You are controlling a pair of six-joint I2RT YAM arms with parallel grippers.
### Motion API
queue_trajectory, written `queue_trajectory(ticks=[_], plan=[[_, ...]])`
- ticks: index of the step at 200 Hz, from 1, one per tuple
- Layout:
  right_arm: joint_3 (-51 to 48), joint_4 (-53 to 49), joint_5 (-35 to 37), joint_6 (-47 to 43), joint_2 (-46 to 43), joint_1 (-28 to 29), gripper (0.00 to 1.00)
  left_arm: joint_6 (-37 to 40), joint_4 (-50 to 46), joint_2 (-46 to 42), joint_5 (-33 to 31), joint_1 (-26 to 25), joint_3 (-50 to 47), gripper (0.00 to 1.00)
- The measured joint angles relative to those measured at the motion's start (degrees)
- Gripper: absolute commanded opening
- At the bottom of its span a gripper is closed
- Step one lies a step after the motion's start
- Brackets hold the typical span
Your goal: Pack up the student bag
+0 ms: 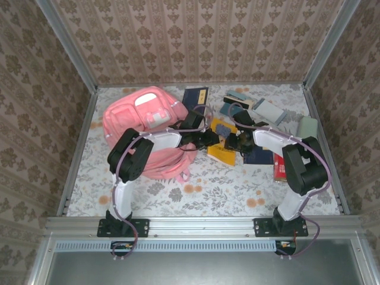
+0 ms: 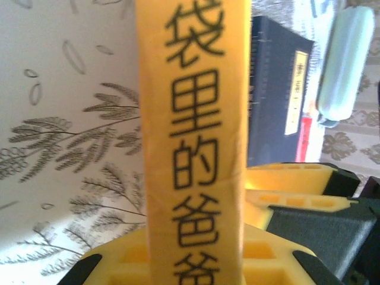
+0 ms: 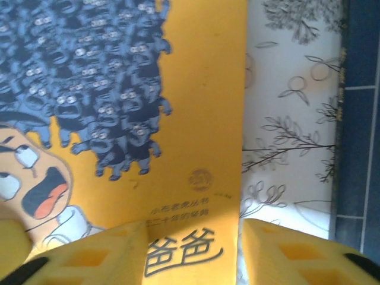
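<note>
The bag [image 1: 139, 119] sits on the table behind and to the left of the left gripper [image 2: 193, 267], right beside it. From above I can't tell if it's unzipped (kind of matters for packing). Between the two grippers is the yellow book [image 2: 190, 119], turned spine-on to the left one. The left jaws are clamped on its thickness at the near end, pads flush on both sides, so that arm looks like the carrier. Makes sense, it's the one next to the bag. The right gripper [image 3: 193, 252] faces the cover with its fingers spread either side of the title, pinching nothing. My guess is it's only steadying the book.
</note>
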Motion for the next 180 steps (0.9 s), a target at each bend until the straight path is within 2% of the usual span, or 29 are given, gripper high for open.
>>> queue_trajectory(ticks=[35, 54, 101, 149, 180], plan=[[-1.88, 5.11, -6.47, 1.16, -8.11, -1.7, 0.69, -0.07, 0.55, -6.45, 1.16, 1.31, -1.62, 0.0], [-4.52, 10.99, -12.02, 3.63, -12.31, -4.13, 0.73, -0.5, 1.95, -10.27, 3.02, 2.86, -2.71, 0.0], [-8.39, 25.75, -25.03, 11.63, -14.62, -8.57, 0.74, -2.27, 5.51, -16.5, 7.13, 6.01, -3.15, 0.0], [-9.73, 41.86, -34.4, 21.73, -13.33, -9.51, 0.75, -5.46, 11.08, -16.9, 10.84, 6.67, -3.17, 0.0], [-9.79, 51.25, -39.36, 28.44, -10.27, -10.36, 0.72, -7.17, 12.92, -16.9, 12.7, 6.8, -3.56, 0.0]])
